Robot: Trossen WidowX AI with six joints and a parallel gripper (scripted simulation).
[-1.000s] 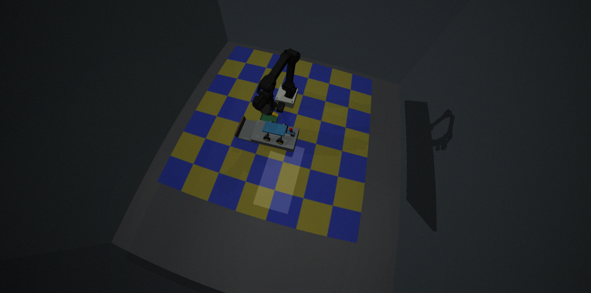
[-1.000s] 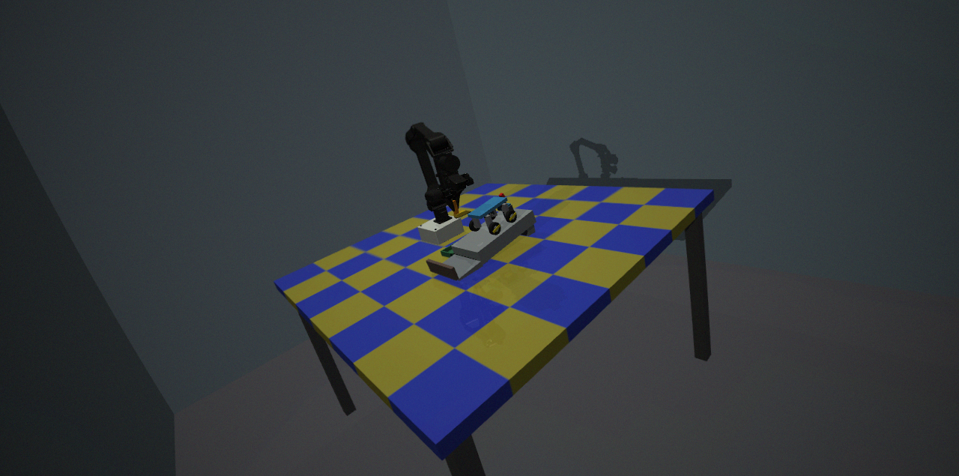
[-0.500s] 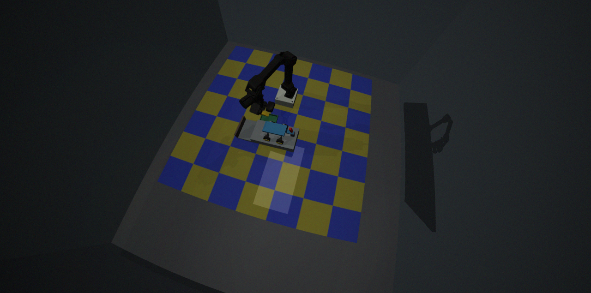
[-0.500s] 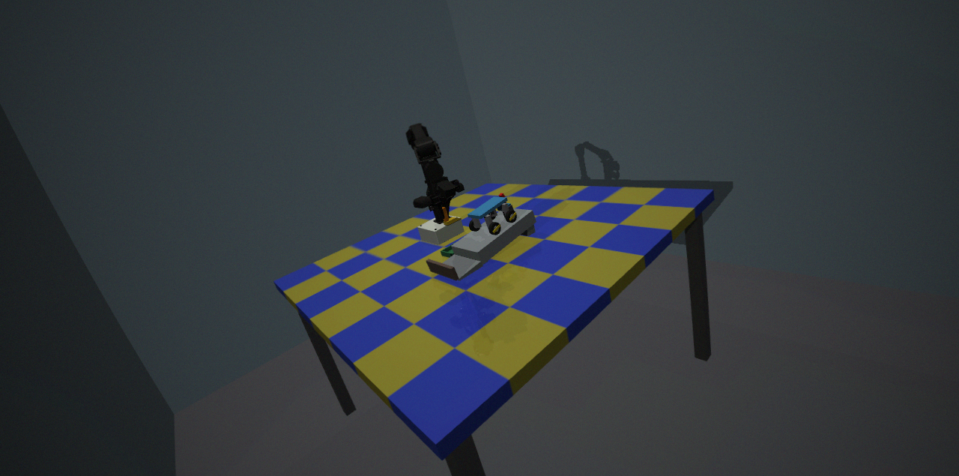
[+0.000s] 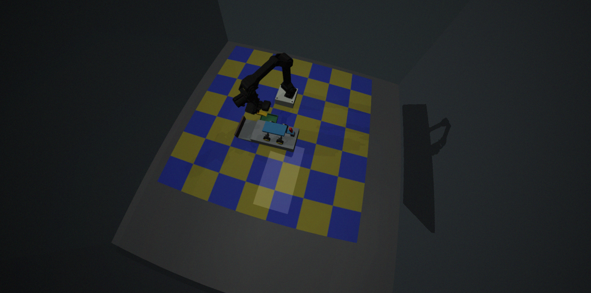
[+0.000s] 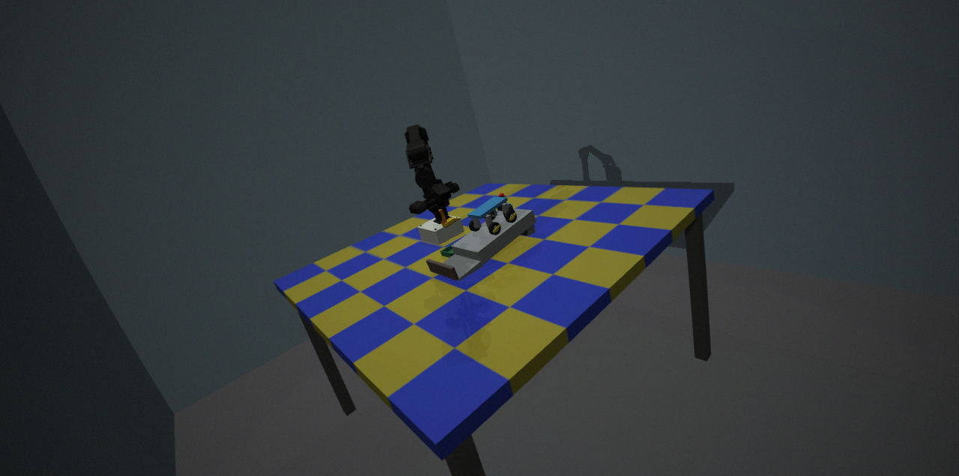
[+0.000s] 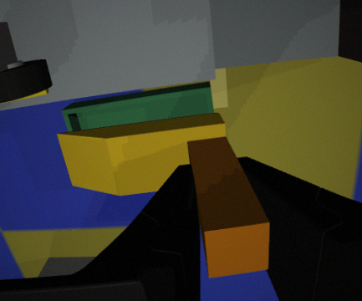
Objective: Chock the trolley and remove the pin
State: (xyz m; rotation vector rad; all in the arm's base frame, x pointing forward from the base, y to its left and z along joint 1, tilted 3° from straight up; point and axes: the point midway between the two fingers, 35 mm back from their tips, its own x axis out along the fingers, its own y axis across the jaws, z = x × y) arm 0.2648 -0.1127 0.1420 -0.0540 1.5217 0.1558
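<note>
My gripper is shut on the orange handle of the yellow chock. It holds the chock in the air, beside the ramp and above the green tray. The chock's black base is hidden. The trolley, with its blue top, stands on the upper part of the ramp; one wheel shows at the left in the wrist view. The red-headed stop pin is at its uphill end.
A dark end wall stands at the ramp's low end. The arm's white base is behind the tray. The ramp stands on a blue and yellow checkered table top.
</note>
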